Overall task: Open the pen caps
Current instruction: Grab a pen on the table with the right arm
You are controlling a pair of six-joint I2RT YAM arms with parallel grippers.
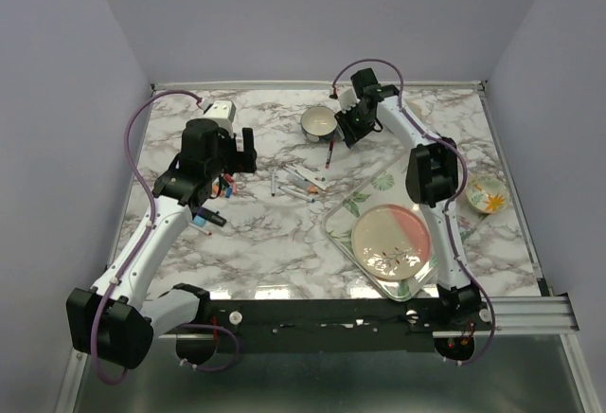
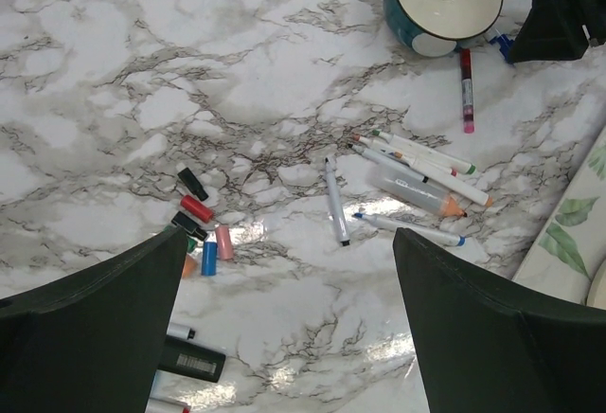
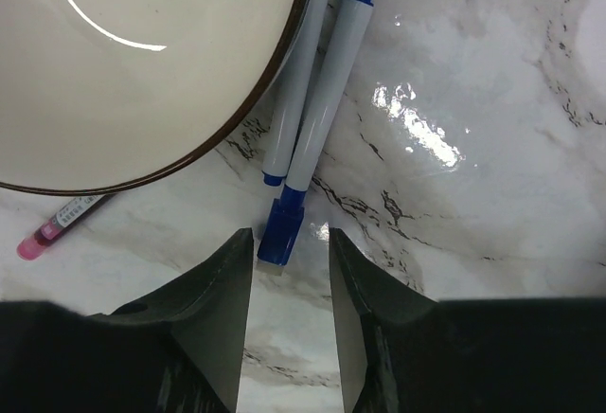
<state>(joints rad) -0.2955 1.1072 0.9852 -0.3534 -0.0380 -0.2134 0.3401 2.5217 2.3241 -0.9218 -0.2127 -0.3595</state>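
Several loose pen caps, among them a red one, a blue one and a black one, lie in a cluster on the marble table. Uncapped white pens are scattered in the middle. My left gripper hovers above the table, wide open and empty, with the caps by its left finger. Beside the bowl lie two white pens. A blue cap sits at the near end of one. My right gripper is open just behind that cap, which lies near the left fingertip without being pinched.
A teal bowl stands at the back, with a pink-ended pen in front of it. A glass tray holding a pink plate takes up the right. A small flowered bowl is at the far right. A black barcoded marker lies under the left finger.
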